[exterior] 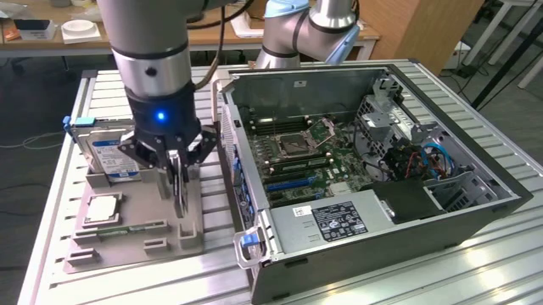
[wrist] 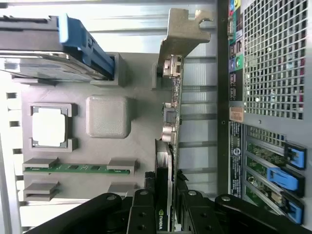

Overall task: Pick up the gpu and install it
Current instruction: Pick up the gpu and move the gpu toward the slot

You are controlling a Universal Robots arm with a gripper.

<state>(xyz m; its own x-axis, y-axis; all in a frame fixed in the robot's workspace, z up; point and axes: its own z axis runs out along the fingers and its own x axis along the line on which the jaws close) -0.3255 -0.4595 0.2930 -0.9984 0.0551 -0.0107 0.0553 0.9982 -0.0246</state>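
The gpu (exterior: 180, 194) is a thin black card held on edge just above the grey holder tray (exterior: 161, 254), to the exterior view's left of the open computer case (exterior: 475, 216). My gripper (exterior: 175, 170) hangs straight above it, and its black fingers (wrist: 141, 214) press the card from both sides. In the wrist view the gpu (wrist: 168, 146) shows edge-on, with its metal bracket (wrist: 183, 34) at the far end and my gripper (wrist: 164, 220) shut on its near end. Inside the case lies the motherboard (exterior: 309, 149) with a blue slot (exterior: 293, 184).
The tray holds a silver hard drive with a blue label (exterior: 110, 157), a processor chip (exterior: 102, 208) and a green memory stick (exterior: 129, 229). The case's rear wall (exterior: 241, 190) stands close beside the gpu. A second arm (exterior: 306, 28) stands behind the case.
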